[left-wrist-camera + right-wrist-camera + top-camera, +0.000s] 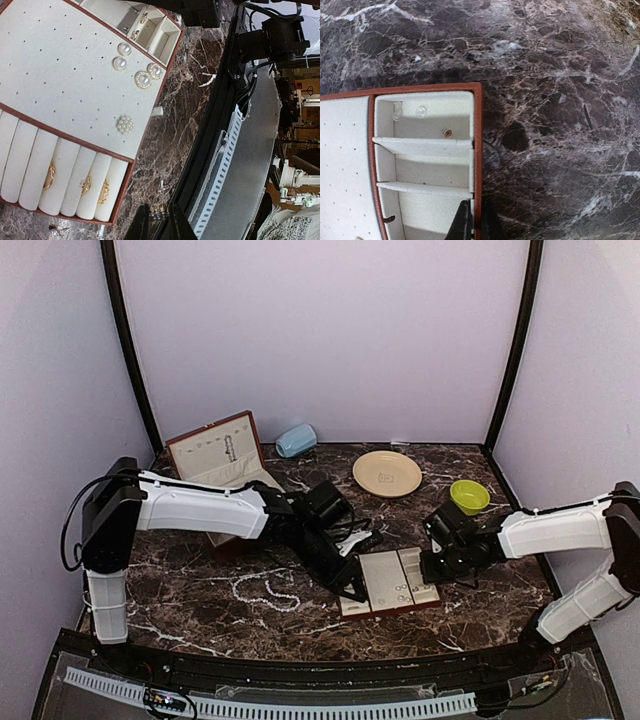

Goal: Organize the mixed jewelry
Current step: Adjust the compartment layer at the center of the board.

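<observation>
Supporting table point(180, 580): dark veined marble; every item below rests on it.
Red-brown box point(215, 450): far left, lid propped open with the cream lining showing. Its contents are too small to read.
Slotted tray point(372, 570): near centre, flanked by both grippers, and evidently your sorting destination.
Plate point(400, 482): far of the tray and well apart from it. No jewelry can be made out on it.
Pearl strand point(262, 590): lies loose and looped on the marble left of the tray, in no container. Judged outstanding.
Bowl point(456, 490): yellow-green, right of the plate; interior not legible.
Right gripper point(476, 221): clenched on the tray's right wall, one finger inside and one outside. Judged purpose: bracing the tray against sliding while your other arm works.
Left gripper point(158, 223): at the tray's left edge, fingers close together with a small speckled bit between the tips. It is evidently gripped.
Pearl earrings point(143, 80): five on the tray's perforated panel, four clustered and one apart, nearer the rolls.
Gold rings point(86, 184): three seated between the tray's rolls.
Studs point(421, 111): two clear and one gold in an end compartment on the tray's right side. Nothing can be read in the adjoining compartment.
</observation>
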Robot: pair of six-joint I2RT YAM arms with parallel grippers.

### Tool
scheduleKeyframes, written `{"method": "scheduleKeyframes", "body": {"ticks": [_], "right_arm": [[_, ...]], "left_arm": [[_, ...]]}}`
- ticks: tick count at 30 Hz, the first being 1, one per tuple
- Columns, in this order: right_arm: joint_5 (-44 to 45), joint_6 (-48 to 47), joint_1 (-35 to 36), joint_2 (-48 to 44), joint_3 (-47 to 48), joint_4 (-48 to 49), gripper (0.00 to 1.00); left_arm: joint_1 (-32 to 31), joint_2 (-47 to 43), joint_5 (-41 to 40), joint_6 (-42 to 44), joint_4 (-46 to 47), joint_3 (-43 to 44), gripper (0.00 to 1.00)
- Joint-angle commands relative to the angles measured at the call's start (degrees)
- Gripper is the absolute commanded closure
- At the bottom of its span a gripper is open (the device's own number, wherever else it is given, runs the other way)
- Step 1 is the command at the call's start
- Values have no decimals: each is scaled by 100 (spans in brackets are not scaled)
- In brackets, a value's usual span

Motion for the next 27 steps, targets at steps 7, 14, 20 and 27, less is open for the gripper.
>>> {"method": "scheduleKeyframes", "body": {"ticks": [7,14,20,27], "right_arm": [[211,292,360,18,-85,93,100],[162,349,410,82,-105,233,100],[159,365,440,146,-122,276,100],[169,371,459,200,-118,305,100]], "left_arm": [[-28,380,-256,-112,-797,525,95],[-120,633,-474,24,-1033,757,95],[-196,806,-622,158,-1283,1036,95],[-236,982,-626,204,-1341,1231,95]]}}
